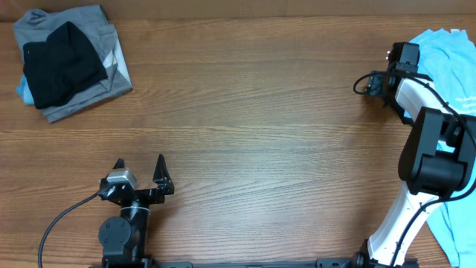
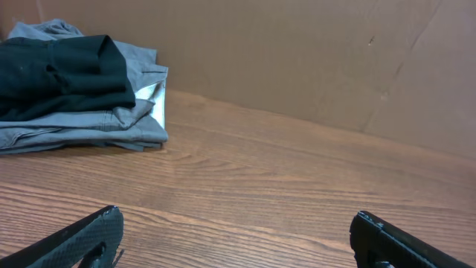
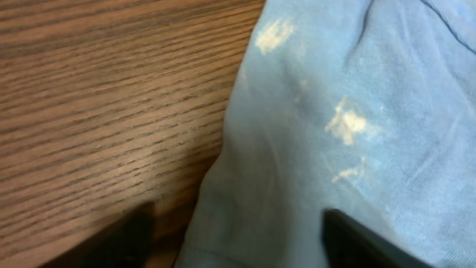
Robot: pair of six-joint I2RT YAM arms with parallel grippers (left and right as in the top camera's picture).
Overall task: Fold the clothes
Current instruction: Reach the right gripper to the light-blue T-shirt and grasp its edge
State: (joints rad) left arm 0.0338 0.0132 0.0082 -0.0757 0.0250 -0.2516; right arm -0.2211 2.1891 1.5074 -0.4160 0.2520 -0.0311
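Shirt: a light blue cotton T-shirt with small white print (image 3: 335, 149) lies rumpled directly beneath the right pincer (image 3: 238, 242), and its left edge runs up between the two dark fingers.
Right pincer: the jaws stand apart, one finger over bare wood and the other over the cloth. Nothing is pinched yet. It looks set astride the edge so that closing would catch a single layer of fabric.
Left pincer: the left pincer (image 1: 140, 167) is spread wide and holds nothing. It sits well above the brown wood-grain table (image 1: 260, 134), well away from the shirt, probably parked to leave the middle free for spreading.
Folded pile: a folded grey T-shirt (image 1: 111, 71) with a folded black T-shirt (image 1: 63, 63) on top lies far ahead of the left pincer and to its left, in the corner.
Step in hand: taking hold of the blue shirt's edge.
Next move, as I judge it: close on the hem, then draw the shirt toward the open centre.
Risk: soft cotton may bunch, so the pincer could grab two layers.
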